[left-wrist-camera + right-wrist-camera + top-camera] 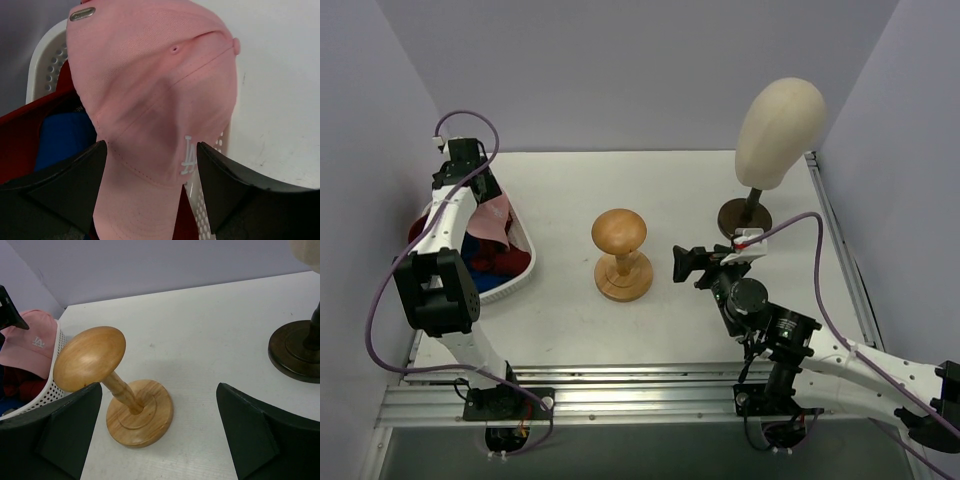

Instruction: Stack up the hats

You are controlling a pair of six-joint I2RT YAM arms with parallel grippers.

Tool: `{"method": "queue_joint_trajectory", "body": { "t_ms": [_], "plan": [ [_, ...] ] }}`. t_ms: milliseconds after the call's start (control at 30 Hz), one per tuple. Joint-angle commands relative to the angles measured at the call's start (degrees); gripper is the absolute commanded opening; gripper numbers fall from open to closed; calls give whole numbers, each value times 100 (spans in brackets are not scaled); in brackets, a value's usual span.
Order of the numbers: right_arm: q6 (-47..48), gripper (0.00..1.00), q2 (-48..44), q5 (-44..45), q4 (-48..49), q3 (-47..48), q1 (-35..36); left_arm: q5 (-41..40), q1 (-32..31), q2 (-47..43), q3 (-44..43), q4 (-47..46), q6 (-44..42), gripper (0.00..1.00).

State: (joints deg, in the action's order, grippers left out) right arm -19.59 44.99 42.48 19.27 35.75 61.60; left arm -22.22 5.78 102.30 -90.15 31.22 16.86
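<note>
Pink cap (160,95) lies over the basket (47,65), left of frame, long axis top to bottom, brim lowest. Left claw (151,147) gapes wide astride the crown. Right claw (158,390) is spread and empty.

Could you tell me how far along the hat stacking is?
Done: nothing; the wooden stand and mannequin head are bare. In hand: left gripper straddles the pink cap over the basket, grip unclear; right gripper open. Left: all hats; blue hat and red hat lie in the basket.
</note>
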Motion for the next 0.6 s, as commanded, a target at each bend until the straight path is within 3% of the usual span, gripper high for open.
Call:
{"method": "queue_joint_trajectory", "body": {
  "t_ms": [0, 133, 267, 367, 400, 567],
  "plan": [
    [-9, 94, 27, 67, 139, 125, 18, 156, 125, 132, -328, -19, -148, 81],
    [-27, 94, 71, 85, 51, 178, 18, 218, 160, 457, -424, 6, -315, 77],
    [-27, 94, 80, 59, 86, 169, 18, 305, 160, 730, -495, -46, -473, 63],
    [-9, 94, 124, 111, 77, 178, 18, 350, 160, 721, -539, -37, -473, 38],
    [-9, 94, 132, 111, 69, 196, 10, 350, 160, 695, -548, -46, -465, 25],
    [-1, 94, 168, 15, 60, 213, 18, 289, 143, 308, -477, -160, -447, 3]
  ]
}}
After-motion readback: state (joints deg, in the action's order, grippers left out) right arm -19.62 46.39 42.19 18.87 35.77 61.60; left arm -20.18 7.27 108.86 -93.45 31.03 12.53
